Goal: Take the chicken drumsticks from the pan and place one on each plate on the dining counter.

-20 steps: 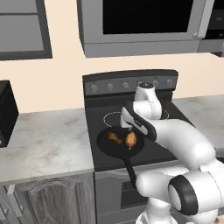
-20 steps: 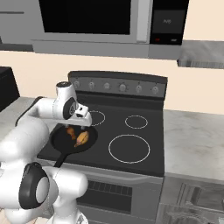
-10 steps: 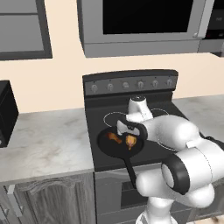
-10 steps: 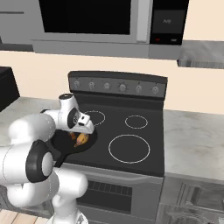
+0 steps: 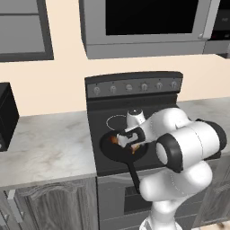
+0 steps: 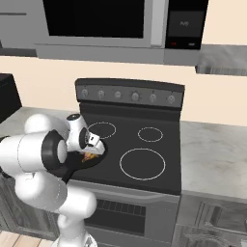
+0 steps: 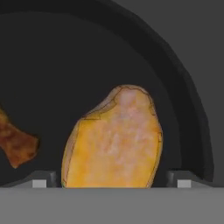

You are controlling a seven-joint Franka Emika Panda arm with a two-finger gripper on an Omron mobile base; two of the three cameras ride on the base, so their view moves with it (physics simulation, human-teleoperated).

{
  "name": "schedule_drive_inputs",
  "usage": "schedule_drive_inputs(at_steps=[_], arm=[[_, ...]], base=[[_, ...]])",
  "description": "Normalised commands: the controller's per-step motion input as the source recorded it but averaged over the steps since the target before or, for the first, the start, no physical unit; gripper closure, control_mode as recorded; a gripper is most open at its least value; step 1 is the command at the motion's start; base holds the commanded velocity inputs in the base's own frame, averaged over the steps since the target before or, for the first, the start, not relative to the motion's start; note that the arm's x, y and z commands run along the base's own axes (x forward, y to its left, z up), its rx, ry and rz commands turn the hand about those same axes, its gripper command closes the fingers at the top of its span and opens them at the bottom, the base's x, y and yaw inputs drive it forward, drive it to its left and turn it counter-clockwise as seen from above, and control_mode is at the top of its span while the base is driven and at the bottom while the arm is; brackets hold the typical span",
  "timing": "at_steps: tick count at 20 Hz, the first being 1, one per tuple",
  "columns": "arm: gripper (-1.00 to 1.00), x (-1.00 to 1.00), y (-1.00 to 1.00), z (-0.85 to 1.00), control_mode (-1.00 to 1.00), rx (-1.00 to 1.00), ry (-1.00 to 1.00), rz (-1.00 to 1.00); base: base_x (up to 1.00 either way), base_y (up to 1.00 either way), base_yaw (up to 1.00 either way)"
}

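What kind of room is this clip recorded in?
A simulated home kitchen, by the look of it: a black stove with a knob panel, a microwave mounted above it, and a frying pan holding chicken drumsticks beside marbled counters.

pan [image 7: 183, 87]: matt black, smooth | drumstick [image 7: 113, 144]: mottled golden, slightly rough | counter [image 5: 45, 148]: marbled stone
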Motion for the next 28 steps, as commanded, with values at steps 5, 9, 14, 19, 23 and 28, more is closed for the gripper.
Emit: schedule_drive_inputs(at_steps=[5, 9, 14, 19, 23, 28], arm=[[-1.00, 0.20, 0.00, -0.51, -1.00, -0.02, 0.00, -0.06], [1.00, 0.08, 0.00, -0.44, -1.00, -0.02, 0.00, -0.06], [1.00, -0.36, -0.05, 0.03, -1.00, 0.07, -0.08, -0.15], [1.00, -0.69, -0.08, 0.84, -1.00, 0.18, -0.15, -0.26], [1.00, -0.62, -0.06, 1.00, -1.00, 0.17, -0.21, -0.20], [1.00, -0.55, 0.00, 1.00, -1.00, 0.15, -0.21, -0.22]], base=[[0.00, 0.00, 0.00], [0.00, 0.00, 0.00], [0.00, 0.00, 0.00], [0.00, 0.00, 0.00], [0.00, 0.00, 0.00], [0.00, 0.00, 0.00]])
